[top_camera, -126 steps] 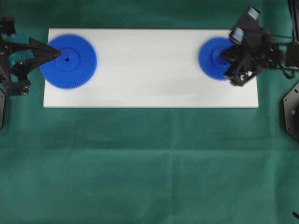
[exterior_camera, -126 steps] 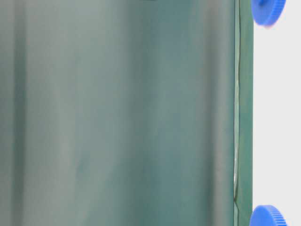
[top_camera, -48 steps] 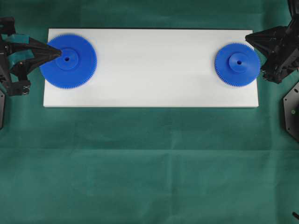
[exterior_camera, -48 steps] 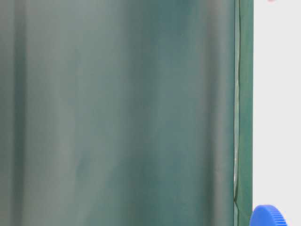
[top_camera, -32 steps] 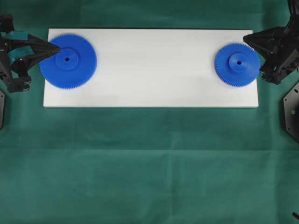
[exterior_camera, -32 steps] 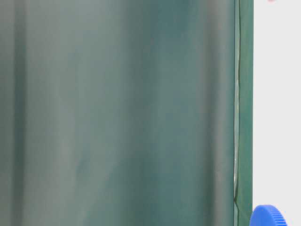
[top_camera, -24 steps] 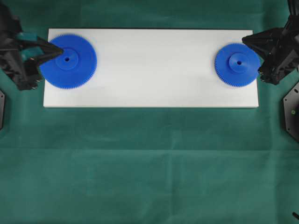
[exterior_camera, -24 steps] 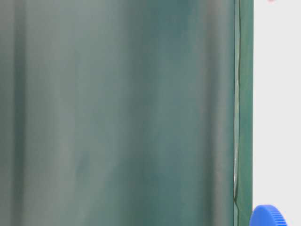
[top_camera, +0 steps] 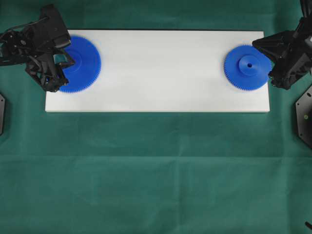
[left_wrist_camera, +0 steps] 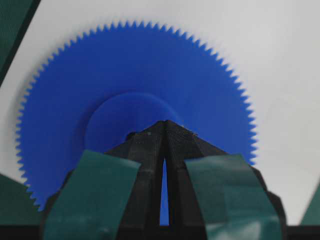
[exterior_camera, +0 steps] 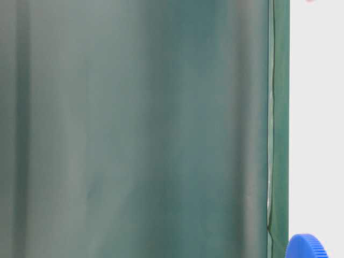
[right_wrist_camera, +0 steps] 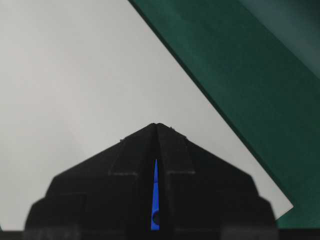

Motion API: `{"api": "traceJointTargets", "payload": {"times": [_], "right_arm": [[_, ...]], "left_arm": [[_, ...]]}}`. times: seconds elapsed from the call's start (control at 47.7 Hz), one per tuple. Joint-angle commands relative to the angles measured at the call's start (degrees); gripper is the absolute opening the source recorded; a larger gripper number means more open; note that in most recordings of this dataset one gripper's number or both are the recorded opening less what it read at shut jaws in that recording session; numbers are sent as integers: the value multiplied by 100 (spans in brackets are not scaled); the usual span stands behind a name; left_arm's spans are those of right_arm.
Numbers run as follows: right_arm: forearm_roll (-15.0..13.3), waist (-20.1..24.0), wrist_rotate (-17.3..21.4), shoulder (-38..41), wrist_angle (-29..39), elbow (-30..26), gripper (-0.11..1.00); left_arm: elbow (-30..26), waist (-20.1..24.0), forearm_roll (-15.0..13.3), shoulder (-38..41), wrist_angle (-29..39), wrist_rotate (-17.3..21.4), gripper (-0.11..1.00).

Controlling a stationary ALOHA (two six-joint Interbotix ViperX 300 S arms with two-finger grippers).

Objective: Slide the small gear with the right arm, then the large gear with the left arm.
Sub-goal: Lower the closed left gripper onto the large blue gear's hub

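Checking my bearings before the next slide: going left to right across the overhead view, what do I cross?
Left gripper → large gear → bare white board → small gear → right gripper.

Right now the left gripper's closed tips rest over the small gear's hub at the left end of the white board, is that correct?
Not quite: in the left wrist view the left gripper sits with closed tips over the hub of the large gear, at the left end of the white board.

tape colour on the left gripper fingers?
Teal-green, on both fingers of the left gripper; clearest in the left wrist view.
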Motion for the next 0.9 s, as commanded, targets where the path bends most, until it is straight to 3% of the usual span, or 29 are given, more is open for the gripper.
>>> {"api": "traceJointTargets", "payload": {"times": [0.0,0.881], "right_arm": [[-18,-9,0,18,-53,-53,50],[-9,44,26,18,-53,-26,50]], "left_arm": [[-97,88,9,26,-18,0,0],[316,316,9,431,-352,-9,0]]}}
